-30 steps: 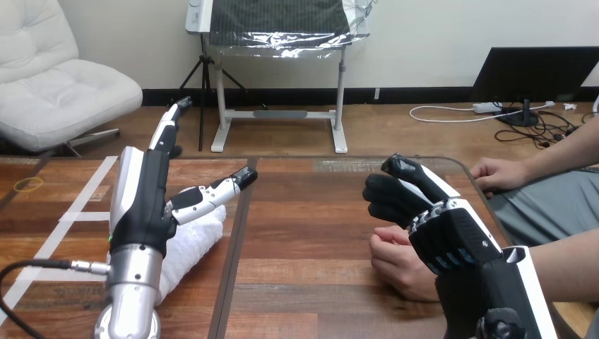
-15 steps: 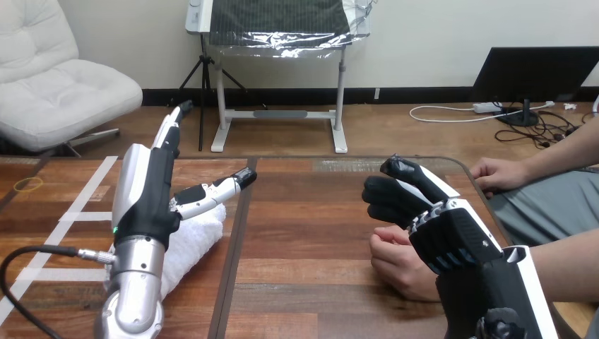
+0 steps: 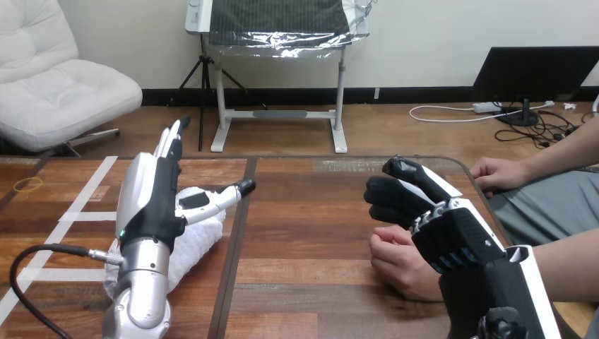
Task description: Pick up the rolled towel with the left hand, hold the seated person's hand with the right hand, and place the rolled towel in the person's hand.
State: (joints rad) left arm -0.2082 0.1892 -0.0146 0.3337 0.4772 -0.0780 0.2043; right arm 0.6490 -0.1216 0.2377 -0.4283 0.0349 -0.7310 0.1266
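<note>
A pale cream wall (image 3: 438, 28) with a black skirting board (image 3: 297, 95) runs behind a brown wooden floor (image 3: 395, 134), and a white cushioned armchair (image 3: 56, 85) stands at the left. Near the middle a white stand (image 3: 221, 106) carries a dark panel (image 3: 280, 21) wrapped in clear plastic, with a black tripod (image 3: 204, 79) just beside it. At the right a dark screen (image 3: 537, 74) sits on the floor among cables (image 3: 530, 131) and a white power strip (image 3: 487, 107). In front, the wooden worktop (image 3: 311, 212) bears strips of white tape (image 3: 85, 216) at its left.
</note>
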